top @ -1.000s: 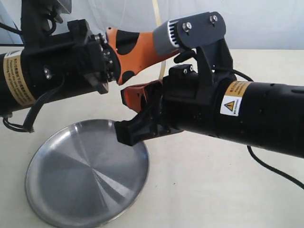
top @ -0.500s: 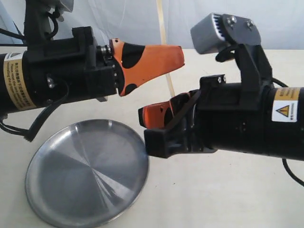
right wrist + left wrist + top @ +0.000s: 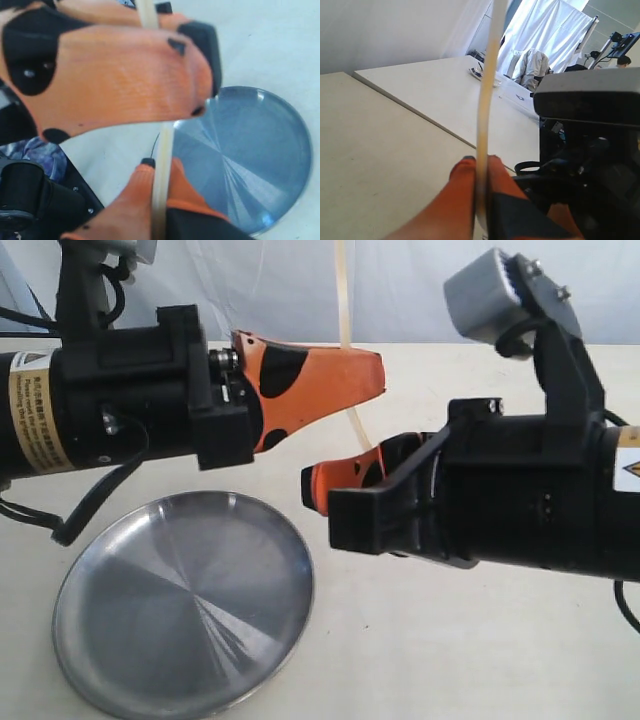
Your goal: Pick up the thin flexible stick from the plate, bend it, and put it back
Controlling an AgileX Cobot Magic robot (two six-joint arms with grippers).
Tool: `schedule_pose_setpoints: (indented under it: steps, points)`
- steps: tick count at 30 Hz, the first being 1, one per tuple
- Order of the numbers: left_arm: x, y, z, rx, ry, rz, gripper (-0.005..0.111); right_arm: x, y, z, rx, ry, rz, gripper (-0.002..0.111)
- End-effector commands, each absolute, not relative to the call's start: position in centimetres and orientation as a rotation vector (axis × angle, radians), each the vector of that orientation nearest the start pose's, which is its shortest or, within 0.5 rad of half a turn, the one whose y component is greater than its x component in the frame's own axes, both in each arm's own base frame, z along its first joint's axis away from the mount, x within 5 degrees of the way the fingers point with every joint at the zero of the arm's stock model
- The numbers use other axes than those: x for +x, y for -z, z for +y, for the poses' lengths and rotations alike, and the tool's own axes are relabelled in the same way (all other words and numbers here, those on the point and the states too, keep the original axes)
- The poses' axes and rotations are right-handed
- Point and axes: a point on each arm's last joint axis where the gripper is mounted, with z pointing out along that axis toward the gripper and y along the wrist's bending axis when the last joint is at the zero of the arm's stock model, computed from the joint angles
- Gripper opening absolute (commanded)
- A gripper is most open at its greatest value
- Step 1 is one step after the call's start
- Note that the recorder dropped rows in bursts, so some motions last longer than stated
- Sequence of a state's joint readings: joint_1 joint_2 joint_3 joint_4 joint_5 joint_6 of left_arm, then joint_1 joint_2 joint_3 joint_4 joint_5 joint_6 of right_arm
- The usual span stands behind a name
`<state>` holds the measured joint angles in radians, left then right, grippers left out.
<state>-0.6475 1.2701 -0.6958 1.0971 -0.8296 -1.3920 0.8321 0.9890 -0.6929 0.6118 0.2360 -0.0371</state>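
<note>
The thin flexible stick [image 3: 357, 424] is held in the air above the table by both grippers. It stands nearly upright and runs out of the top of the exterior view. My left gripper [image 3: 372, 370] is shut on its middle, and the stick [image 3: 489, 90] rises from between the orange fingers [image 3: 465, 175]. Lower down, my right gripper [image 3: 318, 486] is shut on its lower end [image 3: 162, 145], just below the left gripper [image 3: 115, 75]. The plate [image 3: 185, 605] lies empty on the table at lower left, also seen as the plate [image 3: 250, 160] beneath the right gripper.
The beige table [image 3: 480, 640] stretches right of the plate. The right arm's black body [image 3: 540, 510] and its grey camera housing [image 3: 495, 285] fill the right side. A white curtain hangs behind. Another table [image 3: 445, 95] shows in the left wrist view.
My right gripper has drawn back to the right, away from the left gripper, so a stretch of stick shows between them. The left gripper has tilted and come down a little. The plate stays put.
</note>
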Motion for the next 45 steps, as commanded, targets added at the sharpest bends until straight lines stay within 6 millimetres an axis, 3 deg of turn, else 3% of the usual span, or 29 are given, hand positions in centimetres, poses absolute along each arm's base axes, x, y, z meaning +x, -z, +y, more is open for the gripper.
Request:
schedule_pose_setpoints:
  steps: [1,21,24,29,32,36,41,45]
  points:
    - [16.9,-28.4,-20.0,0.846,1.251,1.714,0.0,13.1,-34.4,15.2,-0.339,-1.011,1.886,0.0]
    - [15.9,-30.7,-20.3,0.755,1.561,1.524,0.002,14.6,-30.9,17.0,-0.541,-0.827,2.036,0.0]
    - [16.0,-30.8,-20.2,0.731,1.566,1.519,0.01,14.3,-30.9,16.9,-0.539,-0.847,2.063,0.0]
    - [16.4,-31.0,-20.1,0.664,1.57,1.523,0.035,13.4,-31.4,16.3,-0.564,-0.862,2.073,0.0]
    - [16.7,-31.1,-20.1,0.608,1.563,1.528,0.041,13.0,-31.8,15.9,-0.571,-0.872,2.064,0.0]
    - [17.2,-31.6,-19.9,0.543,1.54,1.48,0.036,12.4,-32.0,15.6,-0.583,-0.886,2.075,0.0]
    - [17.5,-31.7,-19.8,0.584,1.44,1.413,0.0,11.9,-32.4,15.3,-0.565,-0.927,2.073,0.0]
    - [17.6,-31.3,-19.8,0.628,1.365,1.439,0.0,11.0,-33.2,14.9,-0.56,-1.011,2.045,0.0]
